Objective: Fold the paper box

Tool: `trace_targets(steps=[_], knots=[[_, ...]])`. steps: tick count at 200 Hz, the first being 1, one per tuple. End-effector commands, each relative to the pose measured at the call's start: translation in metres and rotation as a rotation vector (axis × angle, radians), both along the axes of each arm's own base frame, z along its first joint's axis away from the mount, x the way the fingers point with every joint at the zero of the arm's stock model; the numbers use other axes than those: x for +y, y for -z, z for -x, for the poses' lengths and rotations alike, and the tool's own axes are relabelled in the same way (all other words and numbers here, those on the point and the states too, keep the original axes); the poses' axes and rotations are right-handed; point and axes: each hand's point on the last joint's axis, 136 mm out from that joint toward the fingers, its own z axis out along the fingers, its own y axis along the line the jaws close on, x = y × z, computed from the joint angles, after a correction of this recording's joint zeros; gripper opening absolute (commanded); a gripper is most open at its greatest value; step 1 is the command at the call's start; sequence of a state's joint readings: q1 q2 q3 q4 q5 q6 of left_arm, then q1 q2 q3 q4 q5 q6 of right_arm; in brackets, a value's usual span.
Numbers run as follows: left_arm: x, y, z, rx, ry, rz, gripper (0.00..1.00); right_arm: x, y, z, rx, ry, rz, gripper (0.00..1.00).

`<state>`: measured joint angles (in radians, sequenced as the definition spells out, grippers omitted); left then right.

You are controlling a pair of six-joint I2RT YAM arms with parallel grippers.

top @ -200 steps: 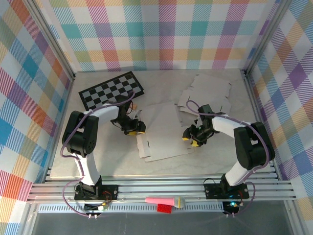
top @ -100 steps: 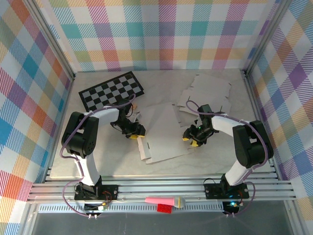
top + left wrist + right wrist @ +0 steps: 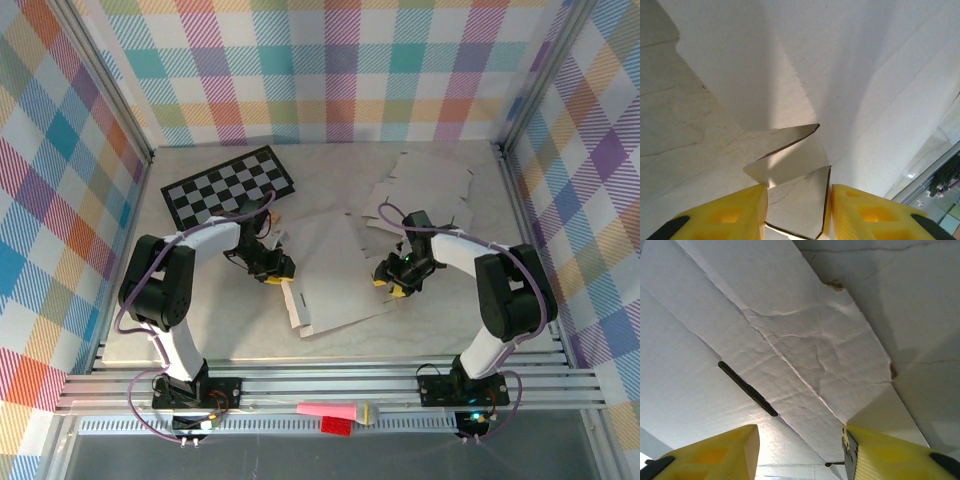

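– Between the fingers of the left gripper (image 3: 797,200): a bent corner flap (image 3: 790,170) of the box (image 3: 335,270). Pinched or loose?
– Cannot tell. Fingers apart, flap spanning the gap and touching one of them.
– And the right gripper (image 3: 800,440)?
– Parted wide, nothing clamped. Hovering close over a creased box panel, just beside a dark slot (image 3: 747,388).
– Box overall?
– Spread out between both grippers, one side edge at each.
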<state>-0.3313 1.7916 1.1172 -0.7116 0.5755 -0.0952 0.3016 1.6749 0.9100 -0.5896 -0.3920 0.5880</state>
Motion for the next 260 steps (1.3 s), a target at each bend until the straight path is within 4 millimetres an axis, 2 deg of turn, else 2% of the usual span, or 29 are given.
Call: trace_targets(steps=[1,40,116,159,203,260], knots=[[0.007,-0.007,0.01,0.012,0.007,-0.037,0.38,-0.009,0.006,0.002,0.022,-0.015,0.054,0.48],[0.009,-0.006,0.017,0.027,0.007,-0.038,0.4,-0.01,0.009,0.003,0.032,-0.014,0.058,0.47],[0.016,-0.003,0.026,0.048,0.003,-0.068,0.39,-0.015,0.011,0.001,0.034,-0.031,0.099,0.46],[0.013,0.0,0.03,0.071,0.003,-0.047,0.38,-0.016,0.012,-0.002,0.039,-0.036,0.107,0.45],[0.01,0.002,0.028,0.077,-0.005,-0.038,0.28,-0.016,0.013,-0.001,0.041,-0.036,0.107,0.44],[0.006,-0.008,0.024,0.072,-0.042,-0.02,0.02,-0.016,0.01,-0.004,0.032,-0.036,0.113,0.43]])
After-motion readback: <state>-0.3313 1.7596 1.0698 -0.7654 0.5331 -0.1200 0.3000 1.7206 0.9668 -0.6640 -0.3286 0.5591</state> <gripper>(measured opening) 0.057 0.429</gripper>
